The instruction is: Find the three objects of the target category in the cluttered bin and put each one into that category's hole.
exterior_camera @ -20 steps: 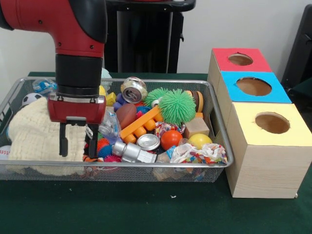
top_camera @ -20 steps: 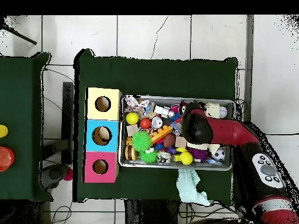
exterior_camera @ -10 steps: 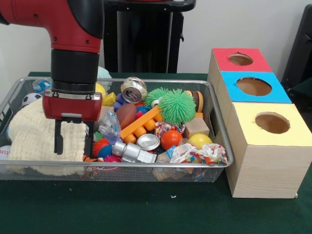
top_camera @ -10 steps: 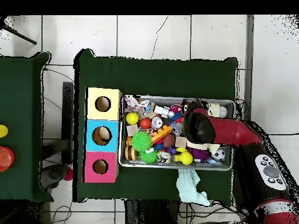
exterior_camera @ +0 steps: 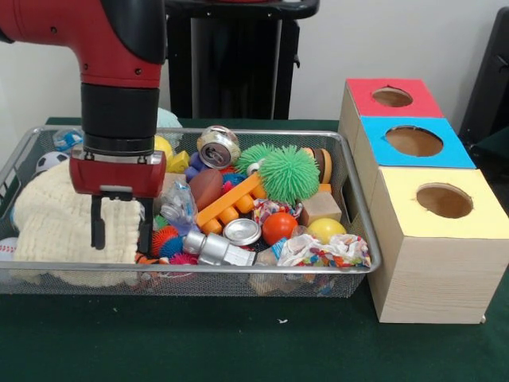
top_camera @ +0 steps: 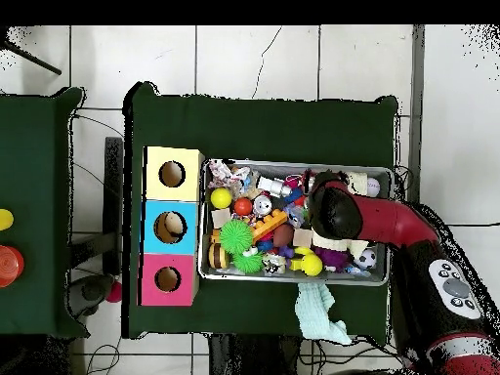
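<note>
Red-and-black arm comes down over the left half of the wire mesh bin (exterior_camera: pixel 362 231); gripper (exterior_camera: pixel 122 231) hangs low there, its two black fingers (exterior_camera: pixel 98 227) spread apart with nothing between them, tips just in front of the cream quilted cloth (exterior_camera: pixel 56 219) that fills the bin's left end; right finger sits next to a clear crumpled plastic bottle (exterior_camera: pixel 180 208) and just left of an orange spiky ball (exterior_camera: pixel 165 237).

Clutter to the right of the gripper: dented silver can (exterior_camera: pixel 218 146) at the back; brown ball (exterior_camera: pixel 206 188); orange toy block strip (exterior_camera: pixel 231 203) lying diagonally; big green spiky ball (exterior_camera: pixel 288 173); wooden cube (exterior_camera: pixel 320 207); plain orange ball (exterior_camera: pixel 278 227); yellow ball (exterior_camera: pixel 326 231); round metal lid (exterior_camera: pixel 242 231); silver cylinder piece (exterior_camera: pixel 213 247); multicoloured crumpled wrapper (exterior_camera: pixel 326 251) against the front right corner; soccer-pattern ball (exterior_camera: pixel 49 161) at the far left rim.

Which category is the target cannot be told, so the three wanted objects cannot be singled out; all clutter but a pale green cloth lies inside the bin.

Three boxes stand in a row just right of the bin, each with a round hole on top: red box (exterior_camera: pixel 390 97) farthest, blue box (exterior_camera: pixel 412 142) in the middle, yellow box (exterior_camera: pixel 441 203) nearest; all on green table cover (exterior_camera: pixel 238 342).

Overhead view: arm (top_camera: pixel 391 223) hides the gripper; a pale green cloth (top_camera: pixel 317 311) hangs over the table edge beside the bin (top_camera: pixel 383 173).
</note>
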Robot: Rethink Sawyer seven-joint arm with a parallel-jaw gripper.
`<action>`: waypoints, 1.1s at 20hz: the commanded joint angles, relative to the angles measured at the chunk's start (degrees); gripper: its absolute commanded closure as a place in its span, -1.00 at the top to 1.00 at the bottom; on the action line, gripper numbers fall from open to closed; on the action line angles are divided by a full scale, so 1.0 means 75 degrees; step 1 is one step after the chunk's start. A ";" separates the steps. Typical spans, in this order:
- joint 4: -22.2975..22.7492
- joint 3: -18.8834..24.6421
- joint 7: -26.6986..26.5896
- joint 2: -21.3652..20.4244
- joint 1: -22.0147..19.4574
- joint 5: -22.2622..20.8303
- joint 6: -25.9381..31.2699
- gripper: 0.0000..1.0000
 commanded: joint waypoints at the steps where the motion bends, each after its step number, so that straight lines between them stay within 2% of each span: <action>1: 0.0245 0.0381 0.0392 0.0477 -0.0129 0.0307 0.1043 1.00; 11: 0.0317 0.0480 0.0388 0.0522 -0.0196 0.0352 0.0984 1.00; 22: 0.0426 0.0469 0.0708 0.0594 -0.0059 0.0398 0.0609 1.00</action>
